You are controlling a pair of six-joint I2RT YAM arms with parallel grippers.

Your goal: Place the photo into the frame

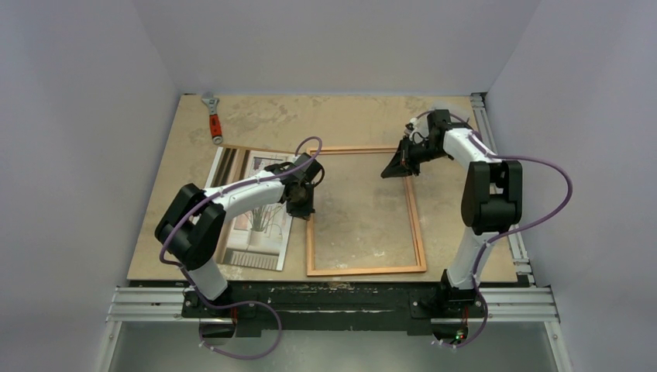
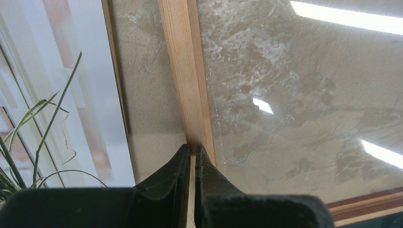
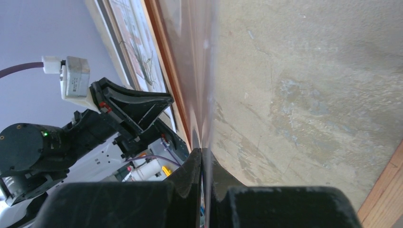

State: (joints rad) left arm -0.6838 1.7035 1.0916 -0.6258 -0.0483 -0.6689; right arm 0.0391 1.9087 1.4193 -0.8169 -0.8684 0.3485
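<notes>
The photo [image 1: 259, 232] lies face up on the table [image 1: 349, 116], just left of the frame [image 1: 364, 270] and outside it. It is a tall print of a grassy potted plant at a bright window, with striped curtains along its left edge. The left arm crosses over its middle and hides part of it.

The frame is a thin orange-brown wooden rectangle lying flat at the table's centre. Inside it, the mottled tan tabletop shows, with bright reflections of lights across it.

The left claw [image 1: 304, 209] is closed, its tips down at the frame's left rail, in the narrow strip beside the photo. I cannot tell if it pinches anything.

The right claw [image 3: 202, 152] hangs over the frame's far right part. It is closed, and the thin edge of a clear pane [image 3: 197, 71] runs in between its tips.

A red-handled wrench [image 1: 213, 120] lies at the far left corner, well apart.
</notes>
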